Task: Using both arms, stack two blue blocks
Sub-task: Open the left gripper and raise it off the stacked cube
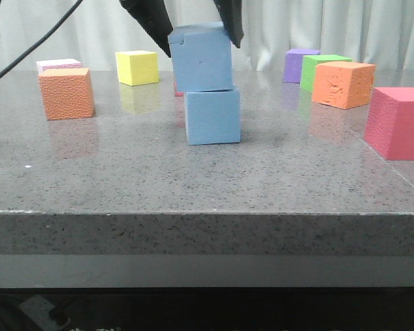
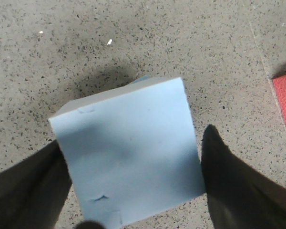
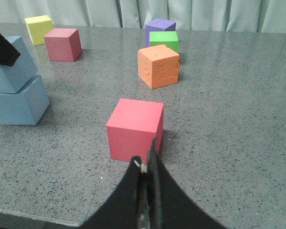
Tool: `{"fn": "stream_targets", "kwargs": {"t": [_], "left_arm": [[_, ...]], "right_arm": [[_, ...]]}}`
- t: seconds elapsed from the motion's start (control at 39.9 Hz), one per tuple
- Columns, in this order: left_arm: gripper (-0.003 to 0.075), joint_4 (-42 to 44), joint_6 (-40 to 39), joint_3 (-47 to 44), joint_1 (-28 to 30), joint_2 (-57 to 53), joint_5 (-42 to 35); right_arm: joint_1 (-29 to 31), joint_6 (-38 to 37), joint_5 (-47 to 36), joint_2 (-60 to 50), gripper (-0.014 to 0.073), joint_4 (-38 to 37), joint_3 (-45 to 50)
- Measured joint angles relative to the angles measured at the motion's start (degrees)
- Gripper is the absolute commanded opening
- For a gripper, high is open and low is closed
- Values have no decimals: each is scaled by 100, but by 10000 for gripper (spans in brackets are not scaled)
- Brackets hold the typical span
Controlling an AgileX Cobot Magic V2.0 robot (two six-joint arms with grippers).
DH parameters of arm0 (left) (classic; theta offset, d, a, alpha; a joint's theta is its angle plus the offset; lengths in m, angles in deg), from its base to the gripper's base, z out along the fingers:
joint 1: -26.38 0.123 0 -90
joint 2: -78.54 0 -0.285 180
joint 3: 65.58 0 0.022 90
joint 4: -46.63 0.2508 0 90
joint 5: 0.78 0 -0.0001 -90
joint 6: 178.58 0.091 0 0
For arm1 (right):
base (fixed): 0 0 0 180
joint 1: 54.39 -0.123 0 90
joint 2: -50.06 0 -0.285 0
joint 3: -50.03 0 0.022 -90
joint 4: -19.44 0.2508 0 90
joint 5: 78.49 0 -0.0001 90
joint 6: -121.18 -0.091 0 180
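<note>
Front view: we see the left pincer reaching down from above, its two dark fingers flanking the notched blue block at its upper corners. This block rests on the plain blue block, slightly tilted and offset toward the left, so that the two faces do not line up. The plain block stands flat on the grey speckled worktop, near its middle.

In the left wrist view we look straight down on the top face of the upper block, turned at an angle; one finger touches its side, while the other stands close beside the opposite side, and we cannot tell whether it touches. Whether the pincer grips or has just parted we cannot tell.

In the right wrist view the right pincer hangs above the worktop with its fingers pressed together, holding nothing. Just ahead of it sits a red block, well apart from the blue stack.

Other cubes lie around: an orange cube and a yellow cube toward the left rear, and a purple cube, a green cube and a second orange cube toward the right rear.
</note>
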Motion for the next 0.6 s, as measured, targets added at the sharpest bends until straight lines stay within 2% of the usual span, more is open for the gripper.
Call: {"fn": "stream_targets", "kwargs": {"t": [0.28,0.6], "left_arm": [[540,0,75,26,-45,0,-11],[540,68,96,610,-45,9,26]], "right_arm": [[0,0,0,0,-71,0,0],[0,0,0,0,-71,0,0]]}}
